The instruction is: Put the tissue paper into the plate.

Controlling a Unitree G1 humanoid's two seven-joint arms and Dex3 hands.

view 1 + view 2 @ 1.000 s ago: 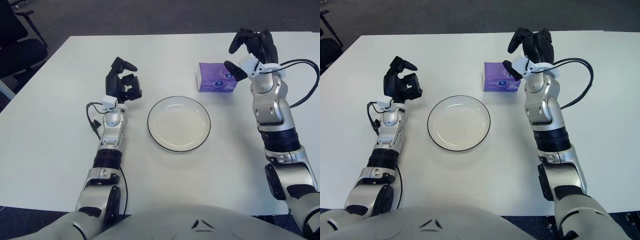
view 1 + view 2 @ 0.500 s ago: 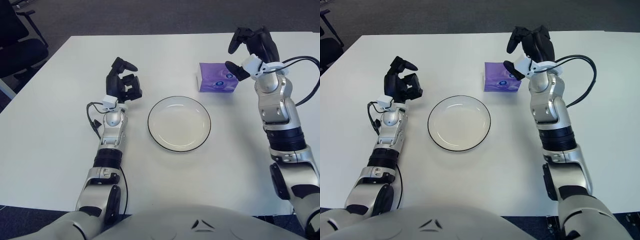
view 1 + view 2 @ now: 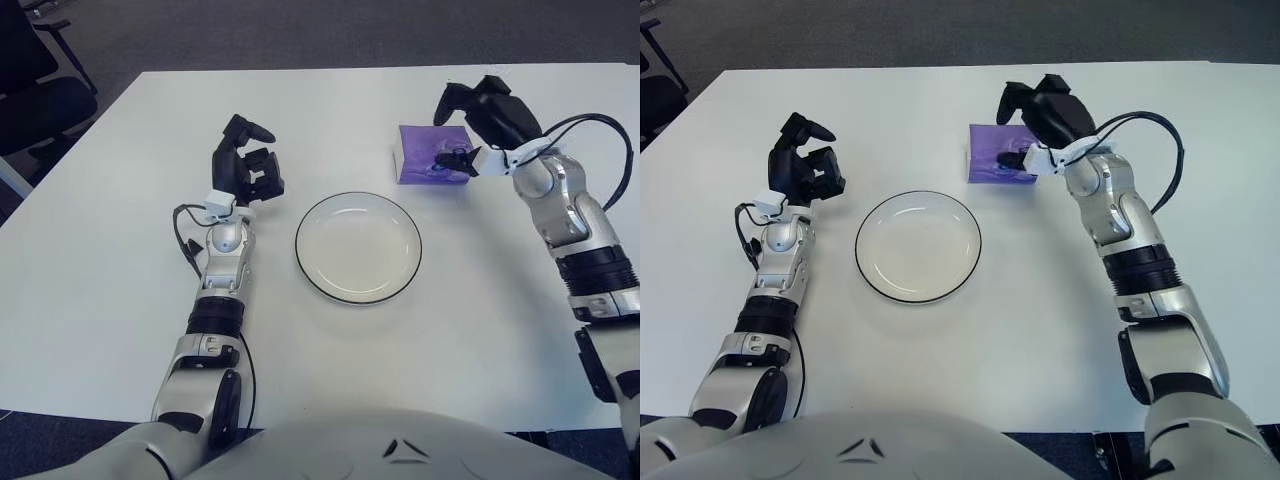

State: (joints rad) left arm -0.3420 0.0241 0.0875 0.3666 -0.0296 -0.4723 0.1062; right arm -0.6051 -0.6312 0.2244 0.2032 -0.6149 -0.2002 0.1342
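Note:
A purple tissue pack (image 3: 422, 167) lies flat on the white table, behind and to the right of the plate. A white plate with a dark rim (image 3: 358, 247) sits at the table's middle, with nothing in it. My right hand (image 3: 468, 122) hovers over the pack's right half with its fingers spread, one finger above the far edge and the thumb low over the near right corner. It does not grasp the pack. My left hand (image 3: 245, 165) is held up left of the plate with its fingers curled, holding nothing.
The white table (image 3: 100, 270) runs wide on all sides. A black office chair (image 3: 30, 90) stands off the table's far left corner. A black cable (image 3: 600, 140) loops from my right wrist.
My right hand has swung left and down from beside the pack to over its right half. The pack, the plate and my left hand have not moved.

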